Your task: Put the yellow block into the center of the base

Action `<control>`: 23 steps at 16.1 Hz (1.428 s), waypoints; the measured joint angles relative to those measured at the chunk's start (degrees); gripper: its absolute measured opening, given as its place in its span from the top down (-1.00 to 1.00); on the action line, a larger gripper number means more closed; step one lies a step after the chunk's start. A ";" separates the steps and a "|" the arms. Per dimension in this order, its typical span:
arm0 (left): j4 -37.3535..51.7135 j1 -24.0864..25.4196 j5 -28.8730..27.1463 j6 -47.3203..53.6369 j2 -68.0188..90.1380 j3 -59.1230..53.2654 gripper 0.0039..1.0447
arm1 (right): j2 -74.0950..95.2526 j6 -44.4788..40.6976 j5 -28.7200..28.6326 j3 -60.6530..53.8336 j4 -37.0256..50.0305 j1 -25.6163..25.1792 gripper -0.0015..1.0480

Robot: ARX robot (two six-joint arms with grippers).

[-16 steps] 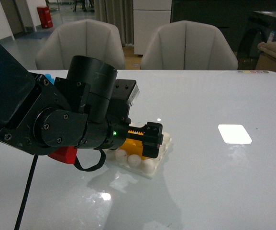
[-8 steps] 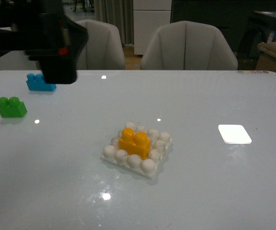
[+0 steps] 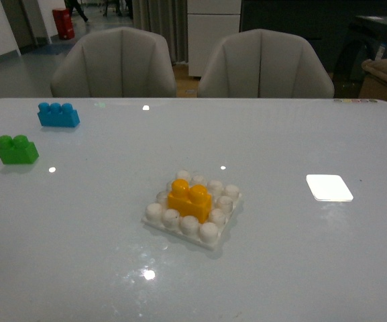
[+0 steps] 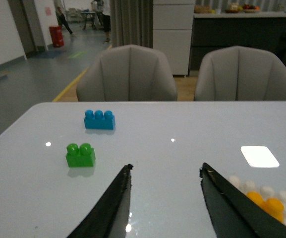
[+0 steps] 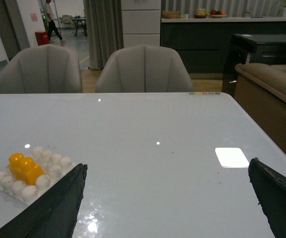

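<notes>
Your left tool (image 4: 165,198) had lifted clear of the front view, jaws apart like the right tool's (image 5: 167,198), leaving the yellow block (image 3: 190,198) seated in the base (image 3: 214,241) center, so the task looked done.

No readable text showing in any view: bricks, plate, surface and the pink wall notices are all bearing nothing legible.

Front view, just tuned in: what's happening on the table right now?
Nothing is being handled. The yellow block sits pressed into the middle of the base, ringed by white studs. Both arms are out of the front view; the left gripper and right gripper are open and empty. The green brick and blue brick lie apart, far left.
</notes>
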 joint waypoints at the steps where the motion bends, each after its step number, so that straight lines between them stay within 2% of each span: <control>1: -0.50 0.70 0.90 0.02 -0.90 -1.01 0.30 | 0.00 0.00 0.00 0.00 0.02 0.00 -0.87; 4: -1.20 1.92 2.47 0.02 -2.95 -2.69 0.51 | 0.00 0.00 0.00 0.00 0.02 0.00 -0.87; 7: -2.89 5.07 5.14 -0.09 -8.70 -5.27 0.97 | 0.00 0.00 0.00 0.00 0.02 0.00 -0.87; 13: -9.11 9.49 9.88 0.20 -18.45 -9.40 0.97 | 0.00 0.00 0.00 0.00 0.02 0.00 -0.87; 14: -10.69 13.09 13.81 0.22 -20.57 -10.08 0.97 | 0.00 0.00 0.00 0.00 0.02 0.00 -0.87; 15: -11.74 14.82 14.03 0.22 -22.03 -10.43 0.97 | 0.00 0.00 0.02 0.00 0.00 0.00 -0.87; 16: -12.98 14.86 14.43 0.20 -23.69 -10.67 0.97 | 0.00 0.00 0.02 0.00 -0.02 0.00 -0.87; 17: -9.92 14.47 15.06 0.24 -24.04 -12.35 0.97 | 0.00 0.00 0.00 0.00 0.02 0.00 -0.87; 23: -21.97 14.53 15.02 0.22 -35.32 -12.57 0.97 | 0.00 0.00 0.02 0.00 0.00 0.00 -0.87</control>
